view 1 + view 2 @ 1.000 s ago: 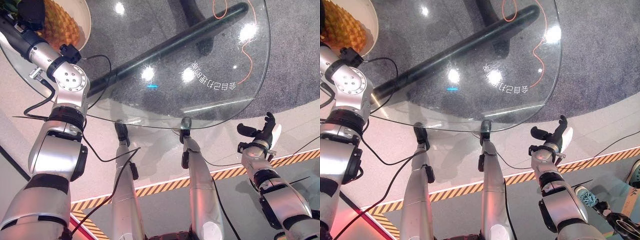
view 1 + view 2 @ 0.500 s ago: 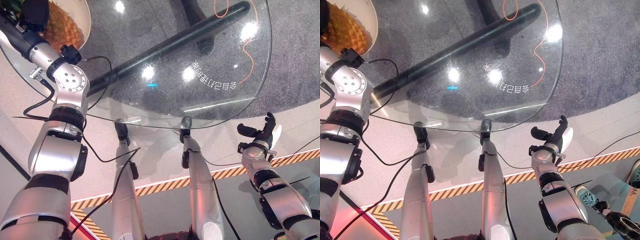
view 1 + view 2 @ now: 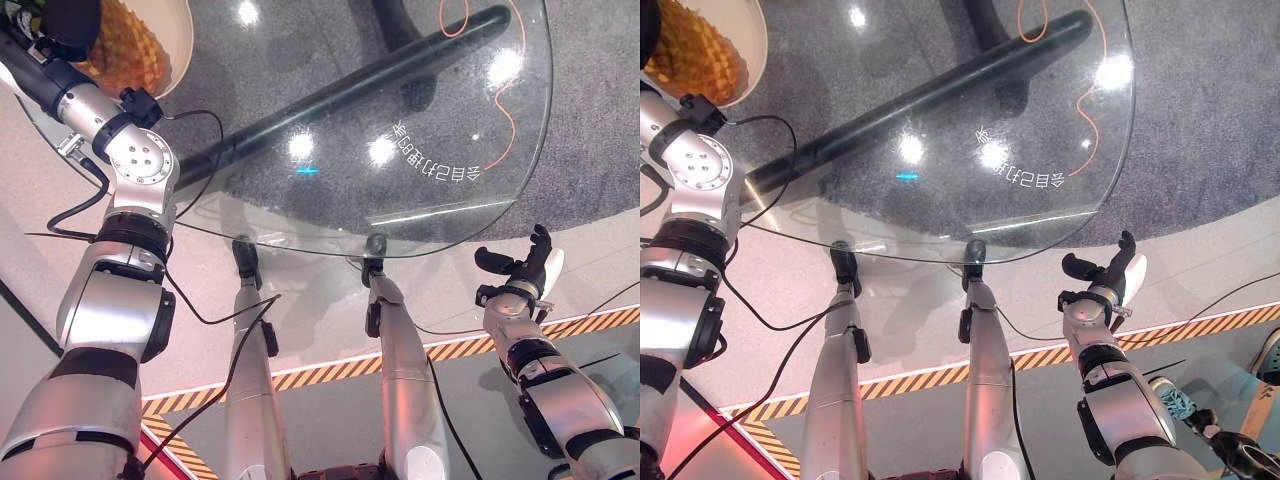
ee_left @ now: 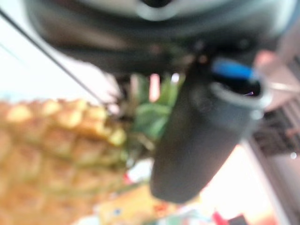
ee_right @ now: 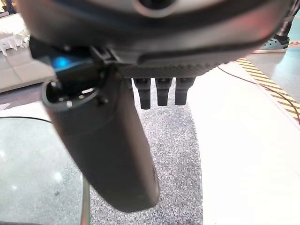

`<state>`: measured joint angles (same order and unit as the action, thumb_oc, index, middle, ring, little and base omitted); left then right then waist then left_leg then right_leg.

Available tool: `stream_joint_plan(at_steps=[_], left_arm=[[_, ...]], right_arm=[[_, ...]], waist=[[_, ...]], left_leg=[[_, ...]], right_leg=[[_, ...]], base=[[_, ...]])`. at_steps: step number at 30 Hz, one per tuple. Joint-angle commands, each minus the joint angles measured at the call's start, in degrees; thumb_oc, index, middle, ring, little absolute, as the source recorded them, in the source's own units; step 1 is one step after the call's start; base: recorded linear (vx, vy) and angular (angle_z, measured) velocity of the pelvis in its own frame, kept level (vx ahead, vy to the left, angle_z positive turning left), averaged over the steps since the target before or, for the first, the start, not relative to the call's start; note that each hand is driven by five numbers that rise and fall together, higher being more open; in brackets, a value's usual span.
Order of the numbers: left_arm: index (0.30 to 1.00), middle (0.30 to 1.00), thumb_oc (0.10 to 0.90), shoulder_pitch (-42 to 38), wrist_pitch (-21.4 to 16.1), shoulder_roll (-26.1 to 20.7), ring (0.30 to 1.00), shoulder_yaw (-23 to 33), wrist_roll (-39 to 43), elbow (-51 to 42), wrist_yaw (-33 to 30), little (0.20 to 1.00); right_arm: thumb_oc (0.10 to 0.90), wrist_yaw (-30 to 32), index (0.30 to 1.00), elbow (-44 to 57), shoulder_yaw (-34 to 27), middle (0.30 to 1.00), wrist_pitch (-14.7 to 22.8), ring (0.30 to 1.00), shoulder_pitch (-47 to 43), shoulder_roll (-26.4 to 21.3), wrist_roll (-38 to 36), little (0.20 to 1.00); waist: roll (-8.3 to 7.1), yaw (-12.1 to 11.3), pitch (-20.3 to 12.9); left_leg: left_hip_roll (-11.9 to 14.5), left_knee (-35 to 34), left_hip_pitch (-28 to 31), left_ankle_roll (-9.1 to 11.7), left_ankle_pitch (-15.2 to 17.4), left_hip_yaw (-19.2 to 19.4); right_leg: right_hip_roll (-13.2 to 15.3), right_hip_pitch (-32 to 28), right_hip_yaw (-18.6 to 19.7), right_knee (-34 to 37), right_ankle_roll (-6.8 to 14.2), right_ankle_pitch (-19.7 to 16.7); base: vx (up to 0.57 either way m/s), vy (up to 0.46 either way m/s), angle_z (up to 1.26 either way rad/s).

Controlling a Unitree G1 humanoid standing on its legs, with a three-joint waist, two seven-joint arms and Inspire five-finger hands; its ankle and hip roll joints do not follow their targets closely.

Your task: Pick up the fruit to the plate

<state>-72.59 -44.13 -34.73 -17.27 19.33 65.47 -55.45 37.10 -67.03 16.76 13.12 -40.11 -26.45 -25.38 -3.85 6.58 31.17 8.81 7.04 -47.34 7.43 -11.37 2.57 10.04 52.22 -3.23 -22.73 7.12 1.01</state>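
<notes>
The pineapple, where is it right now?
The pineapple lies on the white plate at the glass table's far left, beside the left hand.

- bright, even indoor light is seen in both eye views; round glare spots are thrown on the glass table (image 3: 430, 215), at its upper middle and upper right.
- soft shadows are cast on the pale floor (image 3: 600, 260) under the table's edge.
- the left wrist view is heavily blurred; the pineapple (image 4: 51, 154) and the left hand (image 4: 197, 136) are out of focus, with the background washed out.
- the right wrist view is sharper farther off, while the right hand (image 5: 112, 154) close up is soft.
</notes>
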Motion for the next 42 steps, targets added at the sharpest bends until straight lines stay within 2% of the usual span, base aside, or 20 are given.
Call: stream_joint_plan(at_steps=[1,22,27,28,42], left_arm=[[0.829,0.829,0.718,-5.5,-8.18,-4.47,0.829,2.05,-3.78,-4.0,-2.15,0.818],[0.832,0.832,0.72,-0.04,-9.37,-1.77,0.832,2.47,-5.11,-10.37,1.52,0.82],[0.848,0.848,0.74,2.3,-9.84,-0.87,0.848,3.05,-4.48,-11.47,2.99,0.84],[0.9,0.9,0.8,2.8,-9.85,-0.74,0.9,3.19,-4.86,-11.6,3.11,0.9],[0.9,0.9,0.8,5.93,-9.9,0.13,0.9,3.86,-4.98,-13.5,2.75,0.9]], right_arm=[[0.8,2.42,0.9,-1.25,-0.87,0.9,0.98,0.9,1.29,-0.77,-1.98,0.9],[0.8,3.35,0.9,-0.89,-1.85,0.9,1.25,0.9,1.42,0.15,-2.21,0.9],[0.8,3.29,0.9,-1.32,-2.43,0.9,1.39,0.9,1.39,0.2,-2.19,0.9],[0.8,3.48,0.9,-1.1,-2.41,0.9,1.18,0.9,1.39,0.28,-2.23,0.9],[0.8,3.86,0.9,-0.24,-2.85,0.9,1.12,0.9,2.05,0.4,-2.18,0.9]], waist=[[-1.79,-1.02,-1.37],[-1.86,-2.6,-1.37],[-1.84,-3.05,-1.37],[-1.86,-3.14,-1.37],[-1.79,-3.6,-1.37]], left_leg=[[0.31,11.68,-1.8,-0.09,10.56,-0.82],[-0.27,11.88,-2.04,-0.27,10.68,-1.93],[-0.44,12.15,-2.15,-0.32,10.9,-2.04],[-0.46,12.17,-2.17,-0.32,10.91,-2.1],[-0.63,12.31,-2.39,-0.39,11.04,-2.3]], right_leg=[[-2.54,-3.62,-1.28,3.72,-0.94,-0.69],[-2.51,-3.9,-1.92,3.39,-0.64,-0.74],[-2.23,-3.91,-2.35,3.36,-0.46,-0.88],[-2.18,-3.94,-2.45,3.41,-0.45,-0.93],[-1.85,-3.85,-2.91,3.42,-0.24,-1.12]], base=[[0.0,0.0,0.0],[0.0,-0.003,0.0],[0.0,0.0,0.0],[0.0,0.0,0.0],[0.0,0.0,0.0]])
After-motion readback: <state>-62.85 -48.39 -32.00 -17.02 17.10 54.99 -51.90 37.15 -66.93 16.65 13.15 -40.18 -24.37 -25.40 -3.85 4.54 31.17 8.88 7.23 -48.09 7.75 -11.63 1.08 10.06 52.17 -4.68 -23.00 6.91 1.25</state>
